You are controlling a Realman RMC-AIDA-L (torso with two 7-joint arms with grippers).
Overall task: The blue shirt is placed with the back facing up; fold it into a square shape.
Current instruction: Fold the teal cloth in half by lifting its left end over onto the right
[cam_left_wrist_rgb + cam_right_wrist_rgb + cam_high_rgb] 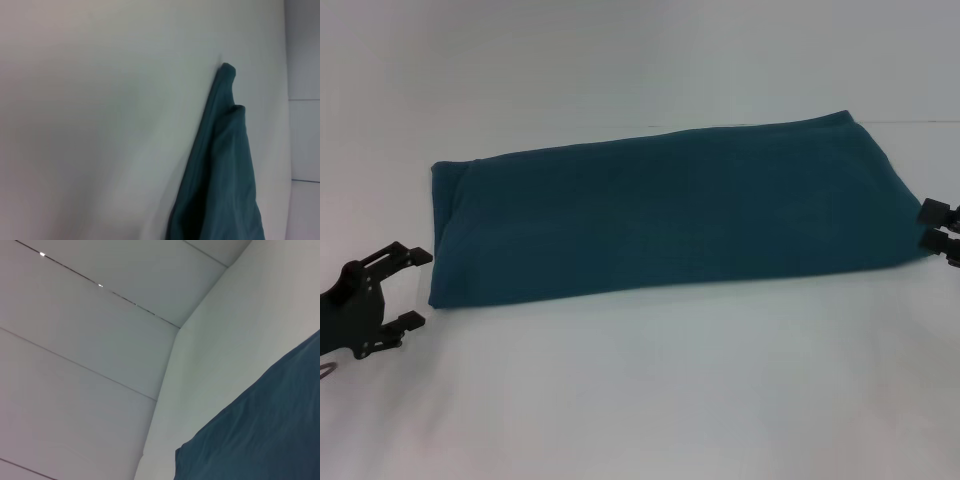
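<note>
**Shirt's a long strip so far, not a square yet**

We're looking at the dark teal-blue soft cotton T-shirt (660,215) lying on the white table (640,400), already folded into a long band with no sleeves showing. Its long axis runs left to right, rising slightly toward our right. We'd say folding the ends in is what's left. Our left gripper (408,287) sits spread open just off the left end; the right gripper (932,226) is at the right end, and it's open too.
</note>
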